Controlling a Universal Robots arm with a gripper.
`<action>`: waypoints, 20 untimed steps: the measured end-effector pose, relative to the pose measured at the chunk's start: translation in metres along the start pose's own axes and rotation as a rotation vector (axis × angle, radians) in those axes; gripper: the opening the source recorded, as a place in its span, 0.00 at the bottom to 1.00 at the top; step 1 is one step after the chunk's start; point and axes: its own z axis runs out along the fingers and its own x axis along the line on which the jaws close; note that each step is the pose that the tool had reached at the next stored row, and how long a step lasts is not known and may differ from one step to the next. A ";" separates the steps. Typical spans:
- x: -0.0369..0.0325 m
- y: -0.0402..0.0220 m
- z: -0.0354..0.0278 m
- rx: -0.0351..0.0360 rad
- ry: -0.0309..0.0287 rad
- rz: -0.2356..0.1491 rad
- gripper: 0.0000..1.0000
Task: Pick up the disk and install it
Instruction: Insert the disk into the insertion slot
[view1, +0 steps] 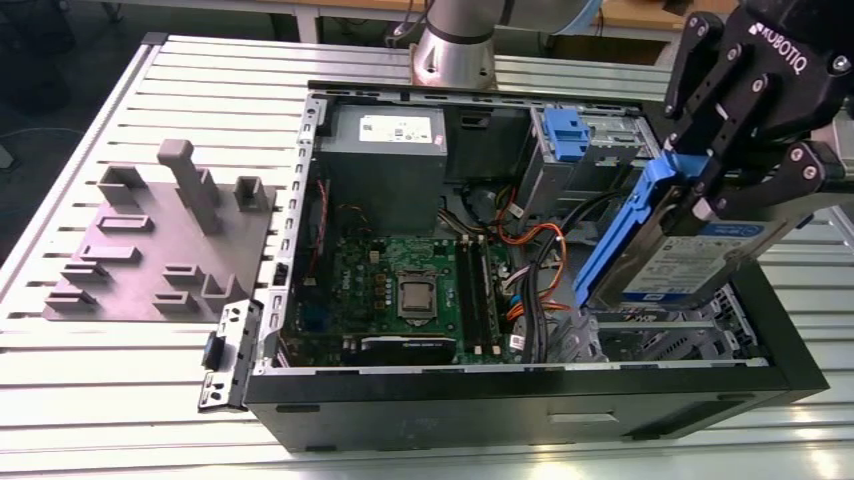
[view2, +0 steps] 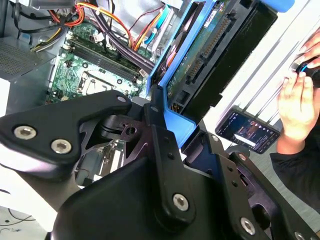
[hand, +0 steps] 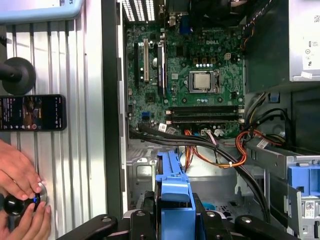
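Gripper (view1: 697, 195) clamped on tilted hard disk (view1: 701, 262) by its blue carrier (view1: 625, 232). Below gripper: drive bay (view1: 667, 335), loose cables (view1: 534, 290) beside. Risk: tilt jams carrier or snags cables.

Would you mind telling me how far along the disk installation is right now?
Pickup looks done: the gripper is shut on the disk, gripping its blue carrier frame. In hand: the disk hangs tilted over the open computer case. Left: seating it, since it is not yet slotted into the case.

White lettering (view1: 778, 47) on the gripper (view1: 731, 195); disk (view1: 638, 250) label (view1: 718, 255) illegible.
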 end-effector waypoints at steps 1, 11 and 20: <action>-0.0001 -0.0018 0.0005 0.0000 -0.0001 0.000 0.37; -0.0007 -0.0156 0.0059 0.0000 0.0001 0.000 0.37; -0.0009 -0.0192 0.0107 0.0000 0.0001 0.000 0.37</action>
